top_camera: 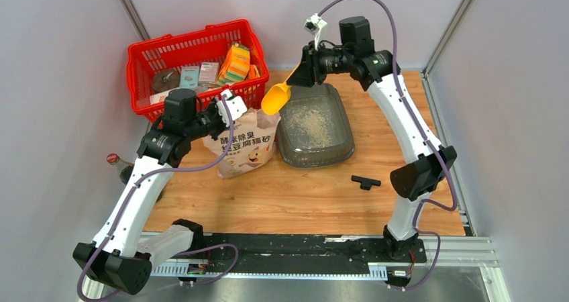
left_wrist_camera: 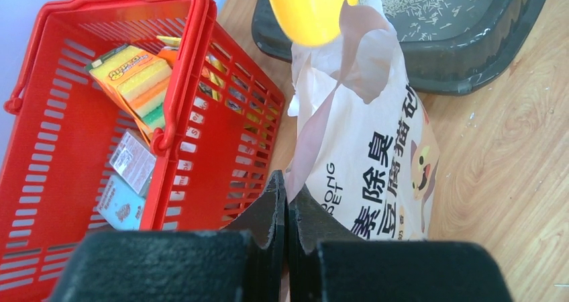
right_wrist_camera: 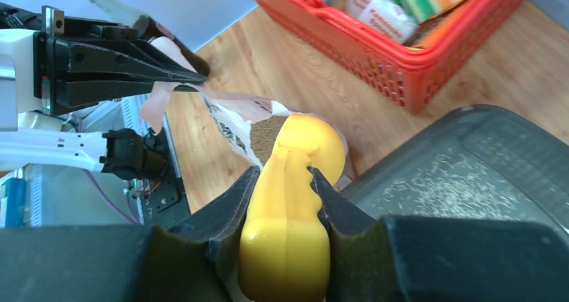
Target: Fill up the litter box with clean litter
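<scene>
The dark grey litter box (top_camera: 339, 147) sits right of centre with a thin patch of pale clean litter (top_camera: 310, 119) on its floor. Left of it stands a beige cat-print bag (top_camera: 245, 151). My left gripper (left_wrist_camera: 287, 189) is shut on the bag's torn top edge (left_wrist_camera: 315, 141), pulling its mouth open. My right gripper (right_wrist_camera: 285, 178) is shut on the handle of a yellow scoop (right_wrist_camera: 305, 141). The scoop bowl (top_camera: 275, 99) hangs over the bag mouth, beside the litter box's (right_wrist_camera: 416, 141) left rim. Granules show inside the bag (right_wrist_camera: 265, 135).
A red mesh basket (top_camera: 144, 54) with sponge packs and small packets stands at the back left, against the bag. A black T-shaped piece (top_camera: 366, 181) lies on the wood in front of the litter box. A red-capped bottle (top_camera: 117, 162) stands at the table's left edge.
</scene>
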